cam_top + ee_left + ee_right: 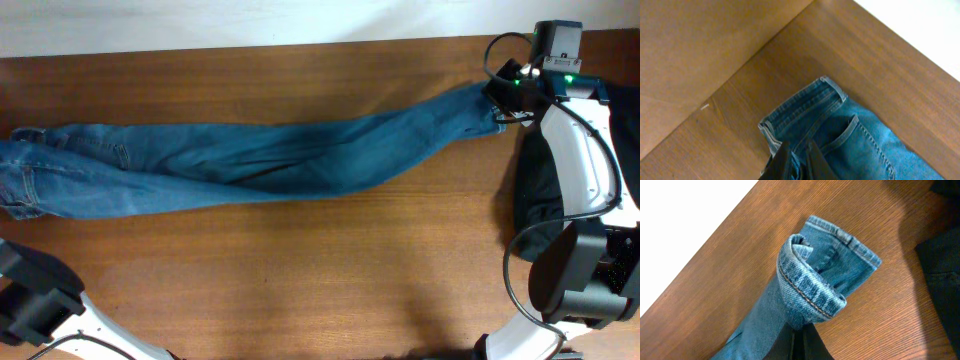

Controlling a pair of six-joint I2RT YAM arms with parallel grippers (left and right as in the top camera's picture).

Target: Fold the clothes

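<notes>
Jeans (280,160) held stretched along the table (300,290), one end clamped in each gripper.

The right gripper (799,336) is closed tight on the leg ends, just behind the cuffs (825,280), which are seen bunched and rolled over beyond the fingertips. The left gripper (799,159) is pinched shut on denim just beside the waistband (800,112), near a back pocket. With an end gripped at each side, the jeans are drawn into one long strip from the table's left edge to its far right corner, the legs gathered together. This is judged to be a straightening pull, made so that a clean fold can be laid afterwards. The black garment (535,195) is seen under the right arm at the table's right side, near the cuffs but clear of them, presumably kept for its own turn.
</notes>
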